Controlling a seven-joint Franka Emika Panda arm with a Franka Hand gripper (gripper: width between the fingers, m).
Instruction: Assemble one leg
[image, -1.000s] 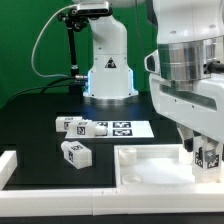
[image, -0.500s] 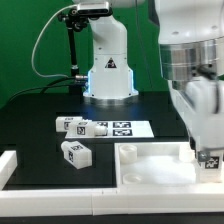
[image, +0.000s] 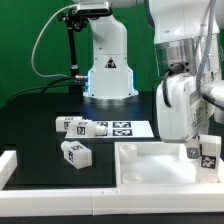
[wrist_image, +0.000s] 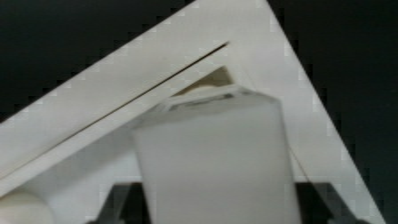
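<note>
- In the exterior view, the big white robot arm stood at the exterior view's right, and its two-finger gripper (image: 203, 152) reached down over the near right corner of the scene.
- The gripper was closed on the leg (image: 207, 153), a small white block with a black-and-white square tag on its side. The leg stood upright between the dark fingers (image: 191, 151).
- The leg was right above the near right corner of the large flat white square panel (image: 150, 163). I could not tell if it touched the panel. I think it was held upright there so its lower end could go down into that corner.
- Three more small white tagged blocks waited on the black table. One spare leg (image: 75, 152) lay near the front left. The other two spare legs (image: 74, 126) lay farther back, just beside the thin flat white marker board (image: 122, 128).
- A low white rail (image: 8, 165) ran along the left edge of the table, perhaps to stop parts sliding off.
- In the wrist view, the white leg (wrist_image: 210, 150) filled the middle, gripped from both sides by the dark pads (wrist_image: 121, 198).
- Behind it, a pointed corner of the white panel (wrist_image: 107, 110) showed against the black table. A small dark hollow sat just past the end of the leg. I think that was where the leg should go, and it looked almost lined up.
</note>
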